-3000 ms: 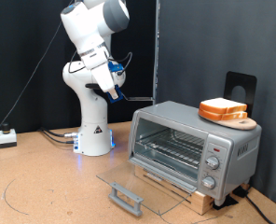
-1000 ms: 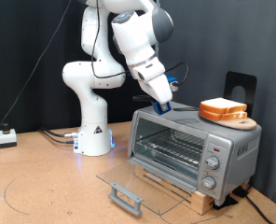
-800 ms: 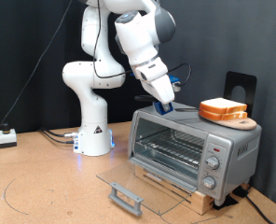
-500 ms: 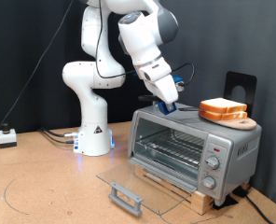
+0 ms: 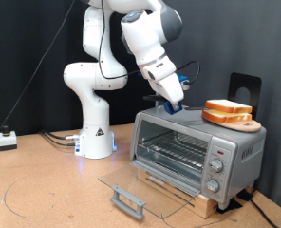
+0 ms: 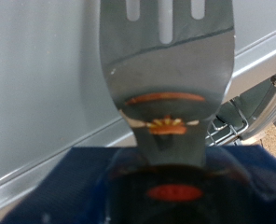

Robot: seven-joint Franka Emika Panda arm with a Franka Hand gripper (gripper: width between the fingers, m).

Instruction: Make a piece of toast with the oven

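Small white box (image 5: 7, 140) with cable on wooden tabletop (image 5: 46, 185), black backdrop (image 5: 27, 57).

Black curtain (image 5: 27, 57) backdrop, wooden tabletop (image 5: 46, 185)

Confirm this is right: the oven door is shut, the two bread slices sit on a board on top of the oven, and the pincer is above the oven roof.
Not quite. The exterior view shows the oven door dropped open, lying flat in front with the rack exposed. The rest holds: the two bread slices sit on the board on top, and the pincer is above the roof.
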